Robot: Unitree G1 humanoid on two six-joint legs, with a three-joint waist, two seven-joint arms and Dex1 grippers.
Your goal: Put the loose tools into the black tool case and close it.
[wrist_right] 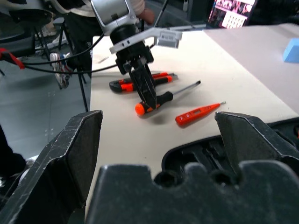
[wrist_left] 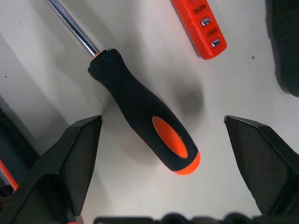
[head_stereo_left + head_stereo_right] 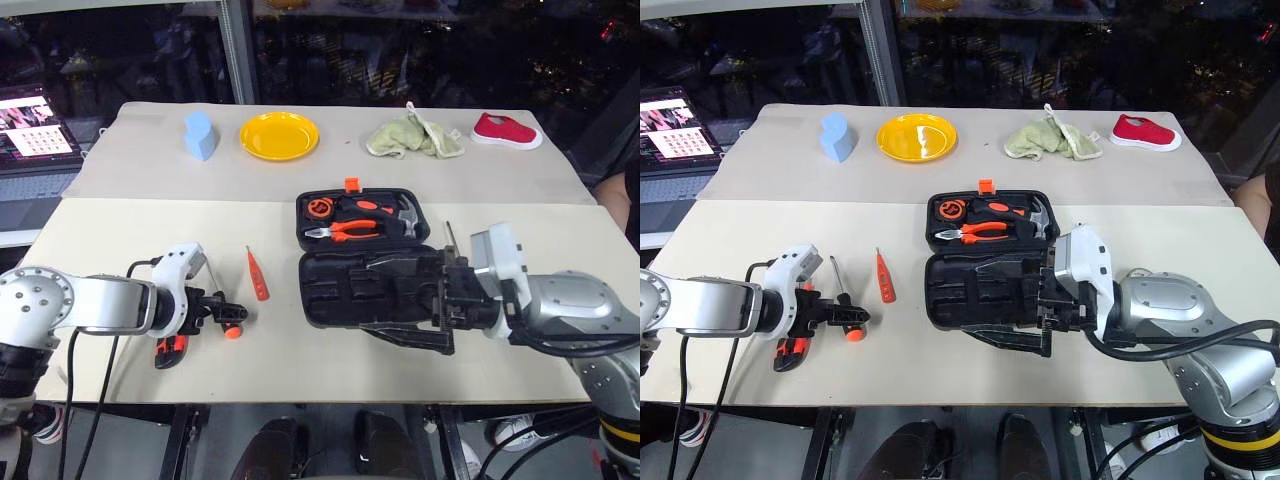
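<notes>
L gripper open over screwdriver

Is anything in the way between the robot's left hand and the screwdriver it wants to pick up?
No. The left end effector hangs open right over the screwdriver, with one finger on each side of its handle and nothing between them and it.

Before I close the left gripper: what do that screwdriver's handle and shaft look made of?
Screwdriver handle: matte black, probably rubbery moulded grip with glossier orange plastic inlay and end cap. Shaft: bright, mirror-like metal, likely chromed steel. The left gripper stands open around the handle, not touching.
</notes>
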